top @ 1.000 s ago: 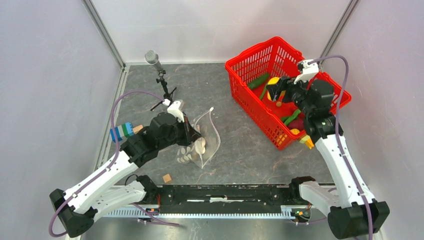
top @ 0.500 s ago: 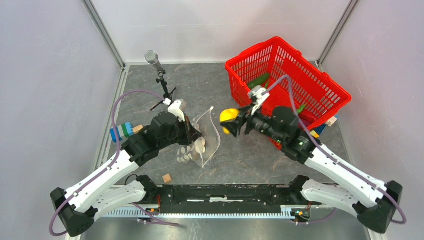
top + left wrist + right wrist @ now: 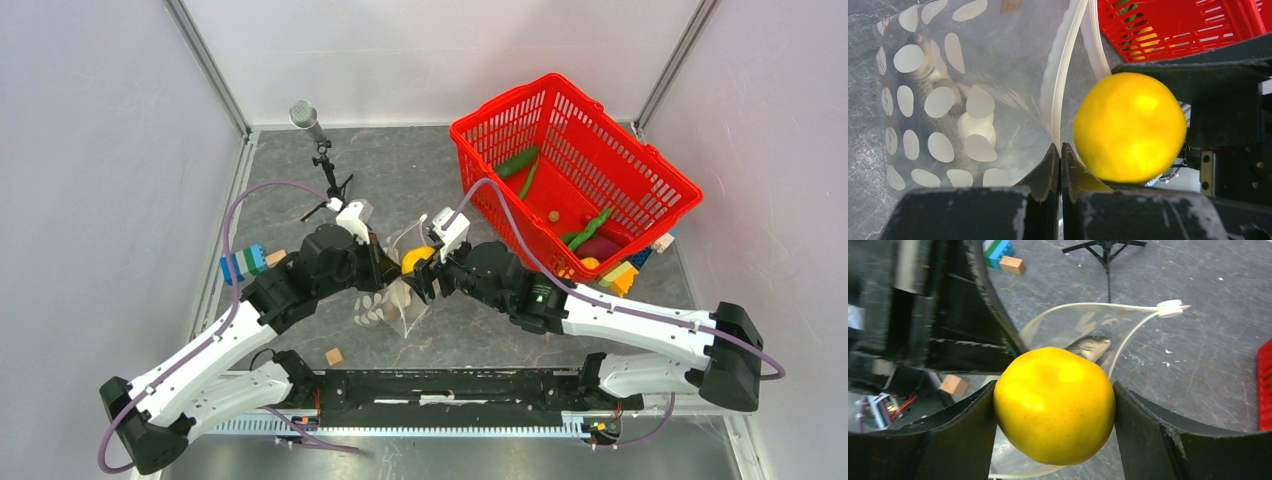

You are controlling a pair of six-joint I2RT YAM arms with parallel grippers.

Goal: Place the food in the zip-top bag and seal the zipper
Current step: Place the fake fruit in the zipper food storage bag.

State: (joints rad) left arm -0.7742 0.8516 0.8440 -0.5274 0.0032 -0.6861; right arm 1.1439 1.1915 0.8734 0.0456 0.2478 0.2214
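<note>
Right wrist view: my right gripper stands wide, both jaws pressed against the flanks of a round, glossy yellow toy fruit, which is held firmly between them.

Directly beyond the fruit lies the clear, white-dotted zip-top bag, with its mouth standing open as a loop. A grey toy fish is already inside, head toward the opening.

Left wrist view: my left gripper is fully closed, pinching the narrow white zipper strip at the near lip and holding that side of the mouth up. The fruit hangs just beside this pinch, on the side toward the red mesh basket.

Governing relation: the mouth's long axis runs from one corner of the bag, past my left pinch midway along one lip, to the small white slider at the far end of the strip. The fruit sits near the middle of that axis, at the lip rather than past it. The right arm carries the load, and the left arm is the one on the bag.

Judgement: the next move should take the fruit forward and down through the loop. The fruit looks nearly as broad as the gap, so it may snag the strip or drag the bag.

Green pods and other toy foods remain in the basket. The zipper is unsealed.
</note>
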